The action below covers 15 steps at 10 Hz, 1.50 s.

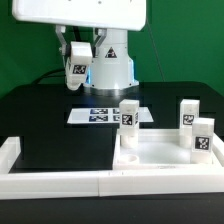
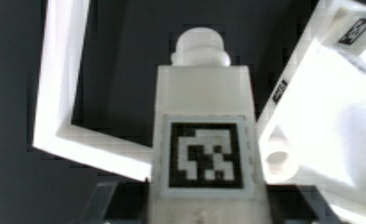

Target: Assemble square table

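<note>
White border bars (image 1: 55, 180) run across the near edge, behind them I see the square tabletop (image 1: 165, 157) at near right with three legs up, while my gripper (image 1: 80, 72), raised at far left, clamps the fourth leg (image 2: 201, 130), which next needs carrying over and seating.

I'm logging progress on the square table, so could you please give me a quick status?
End effector shut on a leg, raised over the table. Top carries three legs. Nothing seen in the way.
</note>
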### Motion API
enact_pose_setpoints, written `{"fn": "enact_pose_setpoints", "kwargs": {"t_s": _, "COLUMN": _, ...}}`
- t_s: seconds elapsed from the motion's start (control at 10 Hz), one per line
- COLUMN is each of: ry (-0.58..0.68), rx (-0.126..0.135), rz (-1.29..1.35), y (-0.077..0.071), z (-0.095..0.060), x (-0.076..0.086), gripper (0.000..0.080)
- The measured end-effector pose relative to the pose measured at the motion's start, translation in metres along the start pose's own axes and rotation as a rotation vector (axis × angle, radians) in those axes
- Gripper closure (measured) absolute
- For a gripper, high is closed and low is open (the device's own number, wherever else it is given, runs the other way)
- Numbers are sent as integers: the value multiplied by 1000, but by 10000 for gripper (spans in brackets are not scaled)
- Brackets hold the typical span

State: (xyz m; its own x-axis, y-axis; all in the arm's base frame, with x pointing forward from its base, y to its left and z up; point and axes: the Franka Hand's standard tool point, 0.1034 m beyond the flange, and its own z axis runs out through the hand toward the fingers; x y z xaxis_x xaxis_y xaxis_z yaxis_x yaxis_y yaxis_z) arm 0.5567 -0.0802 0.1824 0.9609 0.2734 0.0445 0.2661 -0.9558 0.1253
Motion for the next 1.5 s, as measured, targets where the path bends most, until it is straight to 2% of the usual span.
{"fn": "enact_pose_setpoints", "kwargs": {"t_s": 0.1, "ry": 87, "rx": -6, "rz": 26, "y": -4, "z": 3, "x": 10, "gripper": 508}}
{"fn": "enact_pose_setpoints", "kwargs": {"t_s": 0.2, "ry": 175, "rx": -13, "rz": 57, "y": -12, "z": 2, "x": 28, "gripper": 508}}
{"fn": "enact_pose_setpoints", "kwargs": {"t_s": 0.3, "ry": 207, "rx": -10, "rz": 74, "y": -19, "z": 4, "x": 38, "gripper": 508}}
{"fn": "enact_pose_setpoints", "kwargs": {"t_s": 0.4, "ry": 281, "rx": -33, "rz": 98, "y": -21, "z": 3, "x": 52, "gripper": 508}}
{"fn": "enact_pose_setpoints", "kwargs": {"t_s": 0.5, "ry": 366, "rx": -70, "rz": 120, "y": -27, "z": 8, "x": 66, "gripper": 508}}
{"fn": "enact_pose_setpoints", "kwargs": {"t_s": 0.6, "ry": 404, "rx": -81, "rz": 146, "y": -39, "z": 15, "x": 75, "gripper": 508}}
{"fn": "enact_pose_setpoints", "kwargs": {"t_s": 0.7, "ry": 449, "rx": -93, "rz": 153, "y": -51, "z": 16, "x": 84, "gripper": 508}}
{"fn": "enact_pose_setpoints", "kwargs": {"t_s": 0.8, "ry": 453, "rx": -106, "rz": 135, "y": -45, "z": 16, "x": 81, "gripper": 508}}
{"fn": "enact_pose_setpoints", "kwargs": {"t_s": 1.1, "ry": 448, "rx": -104, "rz": 142, "y": -44, "z": 18, "x": 79, "gripper": 508}}
{"fn": "enact_pose_setpoints", "kwargs": {"t_s": 1.2, "ry": 429, "rx": -118, "rz": 85, "y": -36, "z": 21, "x": 70, "gripper": 508}}
{"fn": "enact_pose_setpoints", "kwargs": {"t_s": 1.3, "ry": 378, "rx": -106, "rz": 59, "y": -12, "z": 27, "x": 45, "gripper": 508}}
{"fn": "enact_pose_setpoints", "kwargs": {"t_s": 1.4, "ry": 380, "rx": -81, "rz": 97, "y": -5, "z": 33, "x": 38, "gripper": 508}}
{"fn": "enact_pose_setpoints", "kwargs": {"t_s": 1.5, "ry": 376, "rx": -56, "rz": 78, "y": -14, "z": 39, "x": 39, "gripper": 508}}
